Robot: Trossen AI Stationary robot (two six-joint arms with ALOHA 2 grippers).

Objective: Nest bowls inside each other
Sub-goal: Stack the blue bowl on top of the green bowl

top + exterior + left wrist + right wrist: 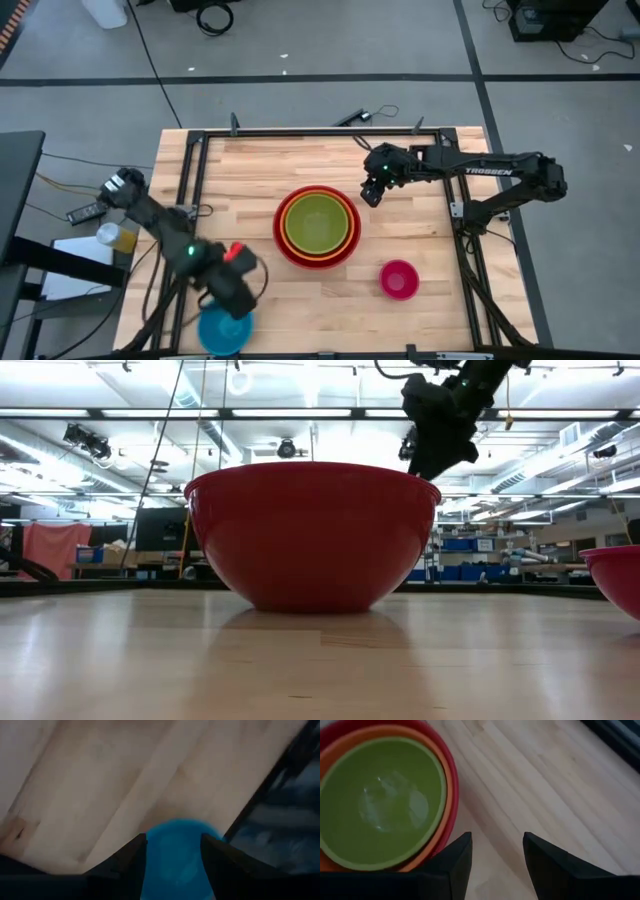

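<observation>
A red bowl stands on its base mid-table, with an orange bowl and a lime green bowl nested in it. A pink bowl sits alone, nearer the front right. The blue bowl sits by the table's near left corner. My left gripper hovers open above the blue bowl, which shows between its fingers in the left wrist view. My right gripper hangs open in the air just beyond the far right of the red stack's rim, with nothing between its fingers.
A black metal frame runs along the table's left, far and right sides. The table's edge and frame lie close beside the blue bowl. Bare wood lies to the left of the stack.
</observation>
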